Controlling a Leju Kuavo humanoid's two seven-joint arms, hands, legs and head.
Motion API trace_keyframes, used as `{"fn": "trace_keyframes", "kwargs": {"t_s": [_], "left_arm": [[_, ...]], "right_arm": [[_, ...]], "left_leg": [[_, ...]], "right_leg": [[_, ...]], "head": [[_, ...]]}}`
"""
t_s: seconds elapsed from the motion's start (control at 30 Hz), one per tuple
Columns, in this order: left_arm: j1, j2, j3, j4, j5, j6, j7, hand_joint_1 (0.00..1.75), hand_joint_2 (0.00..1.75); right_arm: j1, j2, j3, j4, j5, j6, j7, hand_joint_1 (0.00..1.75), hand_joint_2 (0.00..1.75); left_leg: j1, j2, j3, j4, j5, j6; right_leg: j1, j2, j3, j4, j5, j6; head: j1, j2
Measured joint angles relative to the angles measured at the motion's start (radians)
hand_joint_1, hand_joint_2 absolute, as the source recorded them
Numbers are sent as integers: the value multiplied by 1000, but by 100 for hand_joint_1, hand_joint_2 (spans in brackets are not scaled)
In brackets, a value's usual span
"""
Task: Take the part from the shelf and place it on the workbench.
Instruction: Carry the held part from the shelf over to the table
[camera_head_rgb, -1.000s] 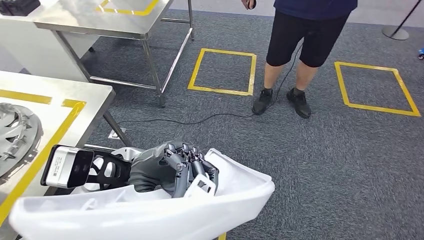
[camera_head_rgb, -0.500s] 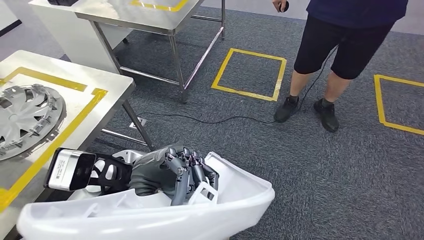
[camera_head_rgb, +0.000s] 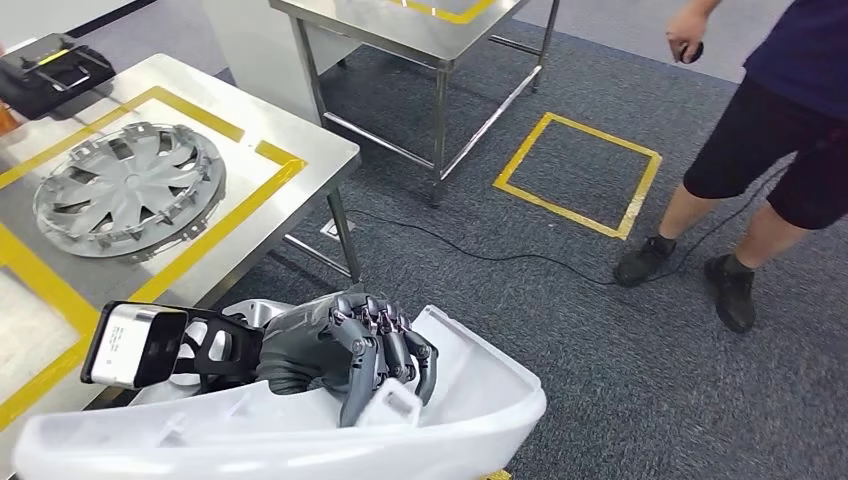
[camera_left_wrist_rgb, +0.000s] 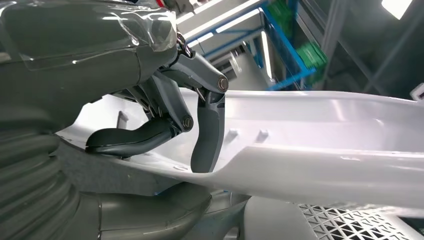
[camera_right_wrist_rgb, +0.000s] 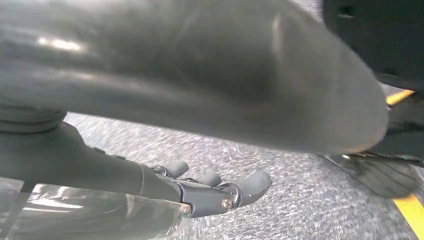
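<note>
We saw the left hand (camera_head_rgb: 345, 350) with its fingers (camera_left_wrist_rgb: 207, 132) curled over the rim of the large white part (camera_head_rgb: 470, 400), gripping it off the surface (camera_head_rgb: 300, 140), which lay up and to the left of that hand. On that surface, inside yellow tape lines, lay a silver wheel cover (camera_head_rgb: 128, 188), with a black case (camera_head_rgb: 50, 68) beyond it; we could read no writing or labels anywhere. The right hand (camera_right_wrist_rgb: 210, 187) hung over grey carpet (camera_head_rgb: 620, 370) with its fingers loosely extended and holding nothing, and a person (camera_head_rgb: 770, 150) stood across the carpet, up and to the right of the left hand.
</note>
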Motion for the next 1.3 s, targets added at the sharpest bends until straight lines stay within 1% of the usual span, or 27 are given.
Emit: {"fn": "trace_keyframes", "kwargs": {"t_s": [0.03, 0.1, 0.13, 0.2, 0.27, 0.3, 0.37, 0.43, 0.5, 0.53, 0.57, 0.6, 0.63, 0.7, 0.73, 0.8, 0.83, 0.9, 0.93, 0.97, 1.03, 1.07, 1.13, 1.17, 1.2, 1.23, 1.3], "left_arm": [[1, 0, -1, 0, 0, 0, 2, 175, 175], [2, -1, -1, 0, -1, 0, 4, 175, 175], [2, -1, -1, 0, -2, 0, 6, 175, 175], [3, -1, -1, -1, -2, 0, 7, 175, 175], [4, 0, 0, -2, -3, 0, 9, 175, 175], [4, 1, 0, -3, -3, 0, 10, 175, 175], [5, 2, 2, -7, -3, 1, 15, 175, 175], [5, 2, 4, -10, -4, 3, 19, 175, 175], [9, 3, 4, -10, -4, 5, 23, 175, 175], [11, 5, 4, -10, -4, 5, 24, 175, 175], [12, 6, 4, -11, -4, 6, 25, 175, 175], [12, 7, 5, -12, -4, 6, 25, 175, 175], [11, 8, 7, -14, -4, 6, 25, 175, 175], [8, 8, 12, -19, -4, 6, 25, 175, 175], [5, 8, 13, -20, -4, 6, 25, 175, 175], [3, 8, 15, -23, -4, 8, 25, 175, 175], [4, 9, 16, -25, -4, 8, 24, 175, 175], [3, 7, 16, -28, -5, 11, 24, 175, 175], [4, 6, 15, -28, -7, 12, 23, 175, 175], [5, 4, 14, -28, -9, 13, 23, 175, 175], [13, 4, 13, -27, -13, 14, 23, 175, 175], [16, 4, 13, -27, -14, 14, 23, 175, 175], [17, 4, 13, -27, -14, 14, 23, 175, 175], [18, 4, 14, -28, -14, 13, 23, 175, 175], [19, 3, 14, -28, -15, 13, 24, 175, 175], [20, 3, 14, -30, -15, 12, 24, 175, 175], [23, 4, 15, -33, -15, 12, 24, 175, 175]], "right_arm": [[0, 0, 0, 0, 0, 0, 0, 0, 0], [-1, 0, 0, 1, 0, 0, 0, 0, 0], [-1, 0, 0, 1, 0, 0, 0, 0, 0], [-4, 2, 0, 2, -1, -1, -1, 0, 0], [-10, 4, 0, 3, -1, -1, -1, 0, 0], [-12, 5, 0, 3, -1, -1, -2, 0, 0], [-12, 8, 0, 3, -1, 0, -2, 0, 0], [-7, 10, 0, 3, -1, -1, 0, 0, 0], [-3, 11, 0, 3, -1, -1, 1, 0, 0], [-3, 12, 0, 3, -1, 0, 1, 0, 0], [-3, 12, 0, 3, 0, 0, 1, 0, 0], [-3, 12, 0, 3, 0, 0, 1, 0, 0], [-3, 16, 0, 4, 0, 0, 0, 0, 0], [-3, 19, 0, 5, 0, 0, 0, 0, 0], [-4, 20, 0, 6, 0, 0, 0, 0, 0], [-6, 19, 0, 7, 0, 0, 2, 0, 0], [-8, 19, 0, 7, 0, 0, 3, 0, 0], [-8, 17, 0, 8, -1, -1, 5, 0, 0], [-6, 15, 0, 8, -1, -1, 6, 0, 0], [-3, 13, 0, 8, -1, -1, 8, 0, 0], [1, 9, 0, 8, -1, 0, 10, 0, 0], [2, 9, 0, 8, 0, 1, 10, 0, 0], [2, 9, 0, 8, 0, 3, 8, 0, 0], [2, 10, 1, 9, 2, 3, 7, 0, 0], [1, 9, 1, 9, 3, 4, 7, 0, 0], [-1, 9, 1, 10, 4, 5, 7, 0, 0], [-6, 7, 2, 10, 6, 7, 7, 0, 0]], "left_leg": [[2, -19, 2, 1, -2, -3], [7, -52, 5, 10, -10, -13], [8, -66, 3, 19, -18, -21], [8, -86, -4, 34, -29, -33], [11, -98, -8, 39, -34, -37], [11, -88, -11, 43, -38, -40], [11, -33, -36, 96, -67, -51], [13, 21, -102, 221, -121, -59], [16, 32, -169, 330, -148, -59], [16, 33, -179, 335, -134, -56], [14, 37, -167, 299, -103, -48], [8, 49, -135, 231, -64, -35], [-4, 79, -98, 155, -34, -17], [-26, 135, -49, 59, -11, 12], [-33, 146, -43, 46, -14, 18], [-30, 117, -35, 32, -9, 20], [-26, 99, -25, 18, -3, 20], [-13, 69, -5, -8, 13, 19], [-11, 55, -3, -12, 17, 18], [-8, 39, -3, -12, 19, 18], [-4, 4, -3, -9, 19, 13], [0, -13, -3, -5, 16, 9], [10, -45, -6, 14, 4, -9], [12, -59, -12, 28, -4, -19], [13, -70, -19, 41, -12, -29], [13, -79, -27, 49, -17, -35], [17, -94, -37, 54, -21, -41]], "right_leg": [[-3, 1, -6, -11, 18, 10], [-12, 21, 35, -136, 89, 35], [-15, 36, 62, -200, 119, 40], [-15, 53, 91, -264, 145, 28], [-13, 38, 95, -263, 142, 6], [-12, 31, 97, -264, 141, 0], [-13, 15, 103, -265, 137, -12], [-7, -4, 108, -265, 132, -22], [-1, -28, 112, -265, 126, -27], [2, -40, 115, -265, 122, -29], [6, -53, 121, -265, 118, -31], [11, -64, 128, -266, 114, -32], [14, -76, 135, -267, 110, -32], [18, -98, 145, -270, 103, -30], [17, -113, 148, -272, 99, -26], [19, -140, 154, -276, 94, -19], [19, -134, 155, -271, 90, -17], [19, -75, 130, -210, 62, -19], [15, -38, 102, -153, 41, -20], [12, -16, 66, -88, 19, -19], [4, -2, 14, -11, 7, -5], [-2, -1, 12, -26, 24, 8], [-18, 15, 57, -147, 89, 41], [-23, 33, 83, -204, 113, 49], [-26, 48, 99, -239, 126, 46], [-25, 57, 104, -249, 127, 36], [-21, 47, 103, -244, 123, 8]], "head": [[0, 0], [0, 0], [1, 0], [3, 0], [4, 0], [3, 0], [-1, 0], [-5, 0], [-5, 0], [-6, 0], [-6, 0], [-6, 0], [-4, 0], [-2, 0], [-1, 0], [-4, 0], [-4, 0], [-6, 0], [-5, 0], [-5, 0], [-4, 0], [-4, 0], [-4, 0], [0, 0], [1, 0], [3, 0], [1, 0]]}}
